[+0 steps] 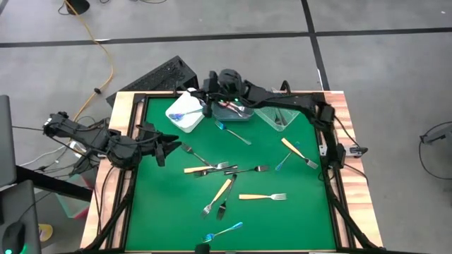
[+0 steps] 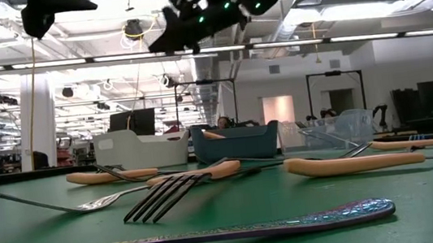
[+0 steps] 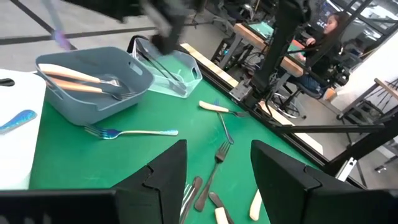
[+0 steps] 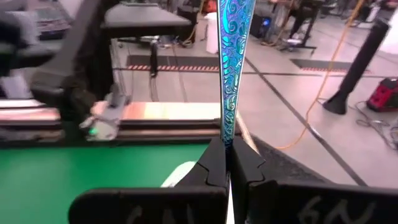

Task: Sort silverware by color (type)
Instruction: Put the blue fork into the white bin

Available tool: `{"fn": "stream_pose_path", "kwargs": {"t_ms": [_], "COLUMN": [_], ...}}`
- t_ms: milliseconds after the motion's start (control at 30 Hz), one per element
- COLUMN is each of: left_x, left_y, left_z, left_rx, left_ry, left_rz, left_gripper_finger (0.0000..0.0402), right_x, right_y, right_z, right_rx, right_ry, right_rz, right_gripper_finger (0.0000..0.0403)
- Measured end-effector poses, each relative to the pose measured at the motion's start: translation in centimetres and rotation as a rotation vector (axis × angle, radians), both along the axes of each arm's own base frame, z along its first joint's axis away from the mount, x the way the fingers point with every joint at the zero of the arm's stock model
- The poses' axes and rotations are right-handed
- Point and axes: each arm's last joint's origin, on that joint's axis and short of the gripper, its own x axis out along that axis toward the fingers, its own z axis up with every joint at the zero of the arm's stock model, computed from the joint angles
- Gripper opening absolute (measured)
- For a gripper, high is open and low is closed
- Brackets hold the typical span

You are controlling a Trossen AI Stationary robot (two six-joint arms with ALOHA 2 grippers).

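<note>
Three bins stand along the far edge of the green mat [image 1: 148,212] in the high view: a white bin [image 1: 185,111], a grey-blue bin [image 1: 233,111] and a clear bin [image 1: 275,116]. Loose silverware lies scattered over the mat: yellow-handled forks [image 1: 263,197] near the centre, dark forks [image 1: 212,171] among them, and a blue-handled fork [image 1: 224,231] near the front edge. The right gripper [image 1: 209,107] reaches over the gap between the white and grey-blue bins. The left gripper [image 1: 168,148] waits above the mat's left side.

Low view: a blue-patterned handle [image 2: 293,221] lies flat in the foreground, with a dark fork head [image 2: 164,197] and yellow handles [image 2: 352,162] behind it. The loose pieces on the mat lie low against it, so a pinch from above must close across the narrow handle.

Left wrist view: the left gripper [image 3: 217,177] has its fingers well apart and holds nothing. Two yellow-handled pieces [image 3: 74,81] lie in the grey-blue bin; dark utensils sit in the clear bin.

Right wrist view: the right gripper [image 4: 227,168] is clamped on a blue-handled utensil [image 4: 233,68], gripped at one end, with the patterned handle projecting straight out beyond the fingertips.

Handling judgement: each piece is probably light, rigid and thin. The glossy handles look slippery, so a held piece may pivot in the fingers. Grip at mid-handle, near the balance point, across the flat faces. Avoid the tines.
</note>
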Motion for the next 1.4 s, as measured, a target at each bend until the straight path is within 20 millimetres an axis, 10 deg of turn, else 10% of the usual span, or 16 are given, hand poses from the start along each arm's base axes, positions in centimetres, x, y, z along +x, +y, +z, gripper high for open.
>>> {"fn": "stream_pose_path", "kwargs": {"t_ms": [667,1167,1400], "left_x": [-0.2,-0.5,-0.6], "left_y": [0.1,0.2,0.3], "left_z": [-0.4,-1.0,-1.3], "left_rx": [-0.015,-0.025,-0.004], "left_ry": [0.029,0.078,0.119], "left_rz": [0.038,0.052,0.048], "left_gripper_finger": [0.0162,0.0162,0.0162], "right_x": [6.2,5.5,3.9], "right_y": [-4.0,-4.9,-3.9], "right_z": [-7.7,-8.6,-3.2], "right_rx": [0.145,0.303,0.135], "right_ry": [0.019,0.098,0.095], "right_rz": [0.078,-0.099,0.021], "right_gripper_finger": [0.0009,0.0009,0.0009]}}
